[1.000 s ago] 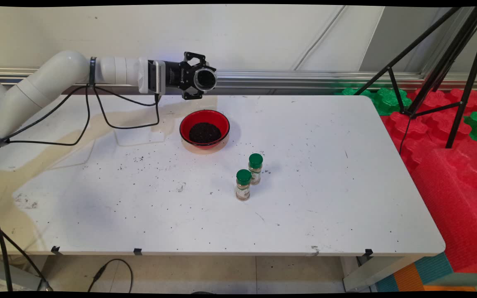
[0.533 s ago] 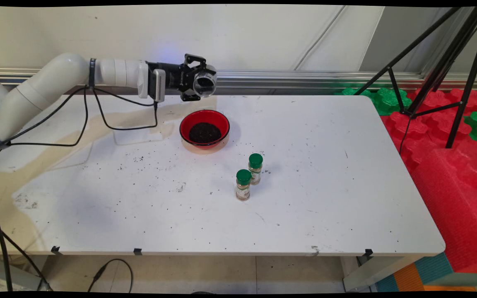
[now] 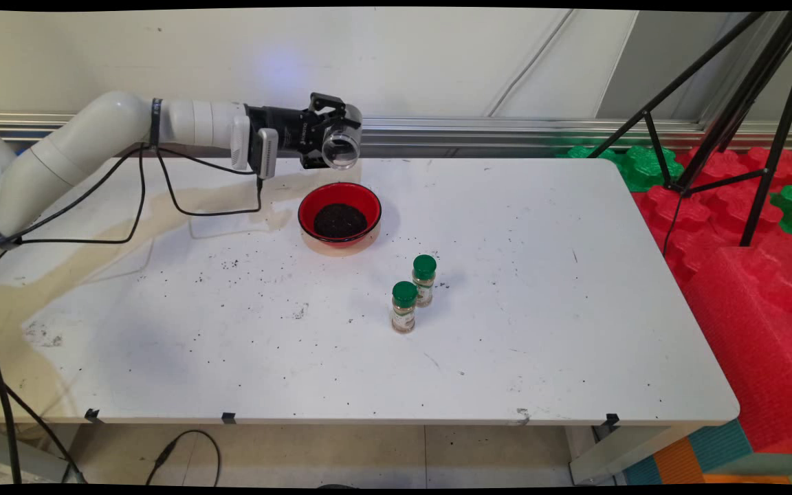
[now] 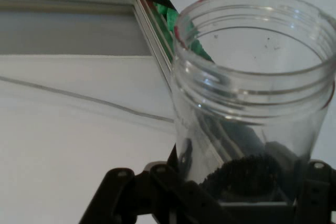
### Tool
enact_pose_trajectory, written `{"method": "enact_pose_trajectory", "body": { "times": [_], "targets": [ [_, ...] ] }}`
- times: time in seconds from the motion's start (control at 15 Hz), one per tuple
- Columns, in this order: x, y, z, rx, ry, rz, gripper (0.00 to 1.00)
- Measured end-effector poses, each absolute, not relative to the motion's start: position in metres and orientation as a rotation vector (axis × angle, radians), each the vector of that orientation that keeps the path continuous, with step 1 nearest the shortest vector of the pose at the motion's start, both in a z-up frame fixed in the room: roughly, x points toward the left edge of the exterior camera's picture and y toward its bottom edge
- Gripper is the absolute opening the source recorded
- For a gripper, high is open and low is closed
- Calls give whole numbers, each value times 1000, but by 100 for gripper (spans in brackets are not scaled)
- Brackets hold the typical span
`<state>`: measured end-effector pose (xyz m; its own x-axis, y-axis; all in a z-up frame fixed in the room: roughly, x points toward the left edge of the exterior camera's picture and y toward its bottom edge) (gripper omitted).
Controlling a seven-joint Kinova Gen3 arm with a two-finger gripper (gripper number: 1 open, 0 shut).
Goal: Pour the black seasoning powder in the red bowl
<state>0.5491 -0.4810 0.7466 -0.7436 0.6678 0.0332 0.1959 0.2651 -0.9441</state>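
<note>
Black 2-finger end effector (image 3: 331, 141) clamps a clear plastic jar (image 3: 342, 145) sideways above the desk's (image 3: 540, 330) far edge, just behind the red bowl of dark grains (image 3: 339, 213), so leftover grains could spill past it; no label reads.

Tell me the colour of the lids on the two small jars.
Green lids, clearest in the main view.

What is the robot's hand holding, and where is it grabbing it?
The gripper holds a clear plastic jar, lid off and lying sideways above the red bowl. It grips the jar around its lower body, near the base.
</note>
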Motion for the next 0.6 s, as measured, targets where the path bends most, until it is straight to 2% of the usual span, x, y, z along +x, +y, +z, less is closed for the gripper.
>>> {"method": "enact_pose_trajectory", "body": {
  "times": [0.6],
  "targets": [
    [550,-479,744,-991,-2103,1587,0]
  ]
}}
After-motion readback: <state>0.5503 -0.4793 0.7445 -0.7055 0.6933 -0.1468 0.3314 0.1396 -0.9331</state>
